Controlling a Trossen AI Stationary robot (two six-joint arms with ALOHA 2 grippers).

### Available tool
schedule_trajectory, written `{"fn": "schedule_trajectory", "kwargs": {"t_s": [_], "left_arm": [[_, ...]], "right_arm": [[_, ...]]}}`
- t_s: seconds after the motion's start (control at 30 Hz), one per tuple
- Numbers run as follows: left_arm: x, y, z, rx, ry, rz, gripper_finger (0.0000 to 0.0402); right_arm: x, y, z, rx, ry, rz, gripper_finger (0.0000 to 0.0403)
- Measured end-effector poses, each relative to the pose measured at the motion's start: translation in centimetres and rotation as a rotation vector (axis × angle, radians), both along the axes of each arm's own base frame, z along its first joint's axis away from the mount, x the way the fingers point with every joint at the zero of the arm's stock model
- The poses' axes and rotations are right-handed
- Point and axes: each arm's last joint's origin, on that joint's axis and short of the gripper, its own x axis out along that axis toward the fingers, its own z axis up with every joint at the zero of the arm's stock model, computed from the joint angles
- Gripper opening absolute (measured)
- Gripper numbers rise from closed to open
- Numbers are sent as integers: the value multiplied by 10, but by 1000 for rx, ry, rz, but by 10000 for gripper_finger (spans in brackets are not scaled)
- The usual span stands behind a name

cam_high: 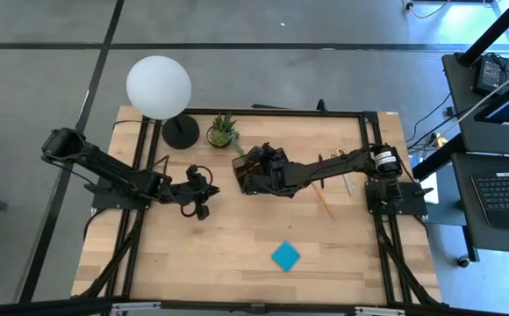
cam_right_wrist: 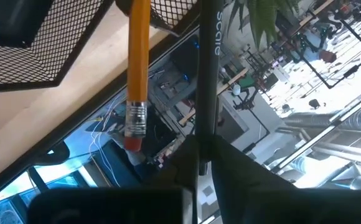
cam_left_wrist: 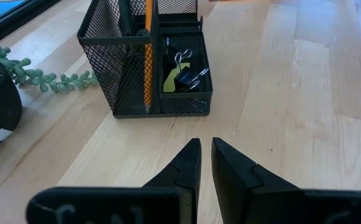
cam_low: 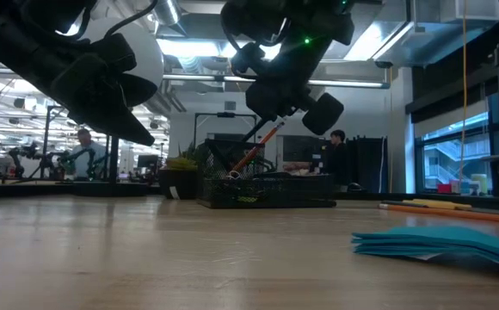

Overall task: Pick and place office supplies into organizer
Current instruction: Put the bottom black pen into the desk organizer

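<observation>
— Where does the dark left arm sit?
— It reaches in from the table's left edge, elbow bent, its left gripper (cam_high: 200,195) hanging low over the boards, the two black fingers (cam_left_wrist: 190,163) nearly pressed together, holding nothing.
— And the dark right arm?
— It stretches from the right edge toward the table's middle, wrist tipped down; its right gripper (cam_high: 253,171) has its fingers pinched on something thin and dark.

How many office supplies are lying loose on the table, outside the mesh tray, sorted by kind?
Blue sticky-note pad: 1
Orange pencil: 1
Pen: 1
Scissors: 1
Total: 4
</observation>
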Motion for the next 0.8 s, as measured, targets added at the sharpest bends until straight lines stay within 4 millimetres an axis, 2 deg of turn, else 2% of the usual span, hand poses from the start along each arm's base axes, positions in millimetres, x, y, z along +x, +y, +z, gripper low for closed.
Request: {"fn": "schedule_trajectory", "kwargs": {"t_s": [0.37,0.8], "left_arm": [[0,0,0,0,1,0,31],[0,0,0,1,2,0,31]], "right_arm": [[1,1,-2,73,7,35,35],[1,1,-2,75,6,35,41]]}}
